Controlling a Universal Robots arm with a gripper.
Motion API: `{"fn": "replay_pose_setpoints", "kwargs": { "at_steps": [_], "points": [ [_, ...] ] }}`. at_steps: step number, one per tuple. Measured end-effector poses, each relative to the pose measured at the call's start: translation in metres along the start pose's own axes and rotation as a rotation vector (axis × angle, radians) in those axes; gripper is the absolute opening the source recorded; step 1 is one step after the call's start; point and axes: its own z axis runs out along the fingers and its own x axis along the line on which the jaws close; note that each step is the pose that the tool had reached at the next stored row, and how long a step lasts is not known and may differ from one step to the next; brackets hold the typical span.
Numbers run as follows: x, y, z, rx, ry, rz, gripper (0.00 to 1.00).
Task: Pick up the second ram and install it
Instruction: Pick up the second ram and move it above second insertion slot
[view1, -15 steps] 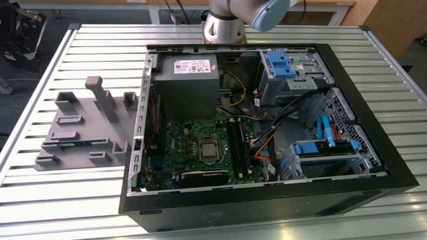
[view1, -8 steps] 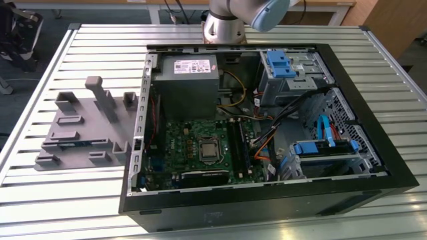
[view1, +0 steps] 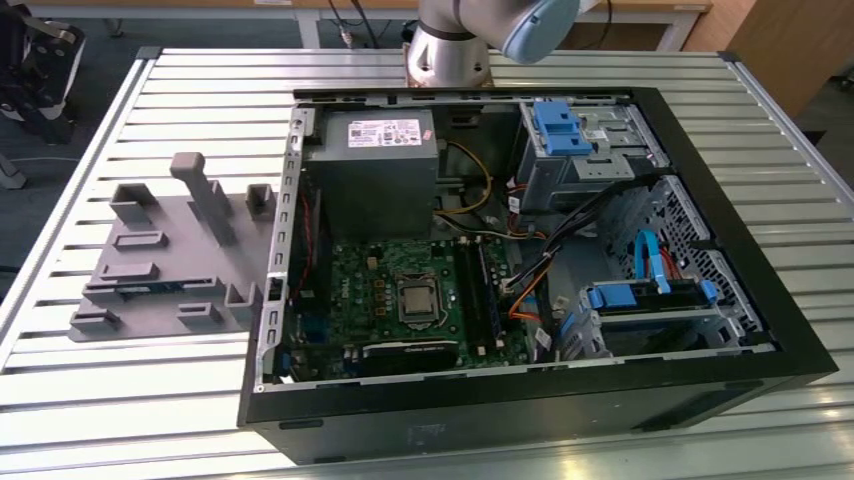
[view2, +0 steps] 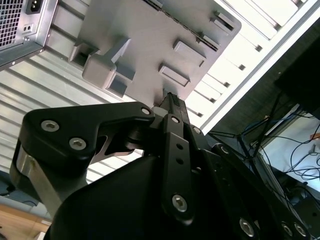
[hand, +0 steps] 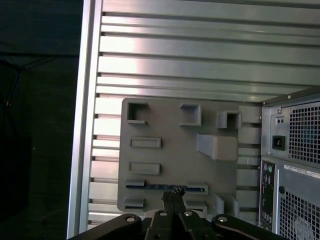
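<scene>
The jaws are hanging clenched, gripping nothing, above the grey holder tray (hand: 170, 150) on the counter (hand: 200, 55). The second ram (hand: 157, 187) is lying on the tray between two low blocks, below the jaws.

The second ram (hand: 159, 186), a thin blue-green strip, sits between blocks on the grey tray (hand: 170, 150).

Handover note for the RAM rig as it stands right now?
Gripper: shut, nothing between the fingers, above the grey holder tray.
Second ram: lying in the tray between its blocks, not picked up.
PC case: open, beside the tray on the exterior view's right.
Done: nothing visible for this ram.
Left: the pick and the install.
</scene>
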Motion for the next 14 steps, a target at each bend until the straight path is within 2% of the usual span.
{"fn": "replay_pose_setpoints", "kwargs": {
  "at_steps": [14],
  "points": [
    [0.0,0.0,0.0,-0.0001,0.0008,-0.018,0.11]
  ]
}}
